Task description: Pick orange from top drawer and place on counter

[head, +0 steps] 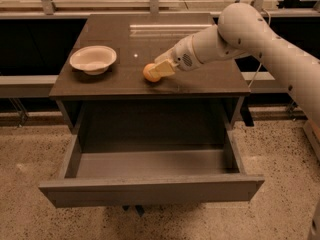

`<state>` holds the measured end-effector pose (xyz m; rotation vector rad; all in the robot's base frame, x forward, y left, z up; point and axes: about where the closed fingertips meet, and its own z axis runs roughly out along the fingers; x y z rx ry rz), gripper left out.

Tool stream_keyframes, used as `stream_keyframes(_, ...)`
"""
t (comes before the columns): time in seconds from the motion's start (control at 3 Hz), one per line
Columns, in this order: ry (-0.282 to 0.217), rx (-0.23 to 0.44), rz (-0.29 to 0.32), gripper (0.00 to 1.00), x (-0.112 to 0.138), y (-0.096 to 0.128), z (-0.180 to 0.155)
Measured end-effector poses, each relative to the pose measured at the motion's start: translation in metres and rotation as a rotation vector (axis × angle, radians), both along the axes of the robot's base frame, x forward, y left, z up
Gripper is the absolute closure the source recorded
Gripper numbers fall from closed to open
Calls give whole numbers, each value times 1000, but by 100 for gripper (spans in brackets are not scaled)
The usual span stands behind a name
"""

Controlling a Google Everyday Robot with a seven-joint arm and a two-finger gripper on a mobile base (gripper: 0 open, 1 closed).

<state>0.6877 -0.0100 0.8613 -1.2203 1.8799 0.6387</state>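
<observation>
gripper letting go of the orange at the bench top

gripper (153,71) of mine is letting go of the orange (147,74). one pale finger pad (163,68) lies across its right side and the other is hidden behind the fruit. i reach in from the right, my arm (260,39) slanting down over the back corner of the bench (200,84), so the wrist comes in nearly flat and the fruit sits at the very tip. the orange is near the middle of the bench, a little toward its front edge. it is so low that i cannot tell whether it touches the glossy top or hovers just above it. i judge that letting it go is the step in hand: this low, the fruit has no drop once released and little reason to roll.

the top drawer (150,191) stands pulled out below with nothing showing inside it, well apart from my gripper. a white bowl (93,59) sits on the left part of the bench, well apart from the orange, and nothing lies between them. nothing stands in my way.

the risk i see is the smooth top. a round fruit let go with a sideways nudge could roll to the front edge and fall into the open drawer or onto the speckled floor (30,149). the opening ought to be gentle and the retreat straight back.
</observation>
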Motion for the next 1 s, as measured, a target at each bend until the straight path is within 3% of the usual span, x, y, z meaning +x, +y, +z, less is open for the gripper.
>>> stream_keyframes(0.33,2,-3,0,6,0,1,-5)
stream_keyframes(0.67,-45,54,-20,0,-4,-20,-1)
stream_keyframes(1.0,-48,54,-21,0,-4,-22,-1)
